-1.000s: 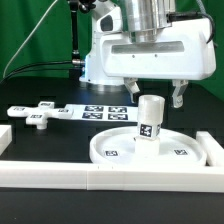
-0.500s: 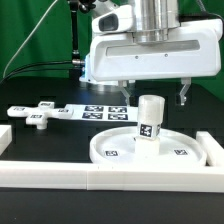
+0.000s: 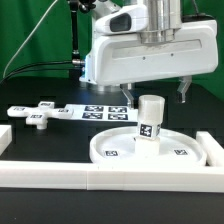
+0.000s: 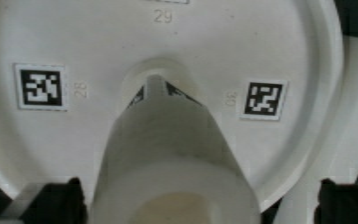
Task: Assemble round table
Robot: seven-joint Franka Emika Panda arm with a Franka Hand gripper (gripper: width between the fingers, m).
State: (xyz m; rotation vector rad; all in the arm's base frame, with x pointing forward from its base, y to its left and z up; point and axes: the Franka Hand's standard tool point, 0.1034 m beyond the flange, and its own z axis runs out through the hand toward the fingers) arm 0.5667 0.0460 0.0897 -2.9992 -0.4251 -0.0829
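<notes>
The large rimmed round disc (image 3: 150, 148) lies on the black table with the short cylindrical leg (image 3: 150, 120) standing upright at its centre. My gripper (image 3: 154, 96) hangs open just above the leg's top, one finger to each side and clear of it. In the wrist view the leg (image 4: 179, 150) rises from the disc (image 4: 87, 50) toward the camera, between my dark fingertips (image 4: 345, 198), which do not touch it. The cross-shaped foot (image 3: 36, 113) lies loose on the table at the exterior view's left.
The marker board (image 3: 98, 112) lies behind the disc. Long white border rails run along the front (image 3: 110, 177) and up the exterior view's right side (image 3: 213, 150). A short white rail end (image 3: 4, 133) sits at the left edge.
My gripper has kept its height and its place over the leg. The leg stays upright on the disc.
</notes>
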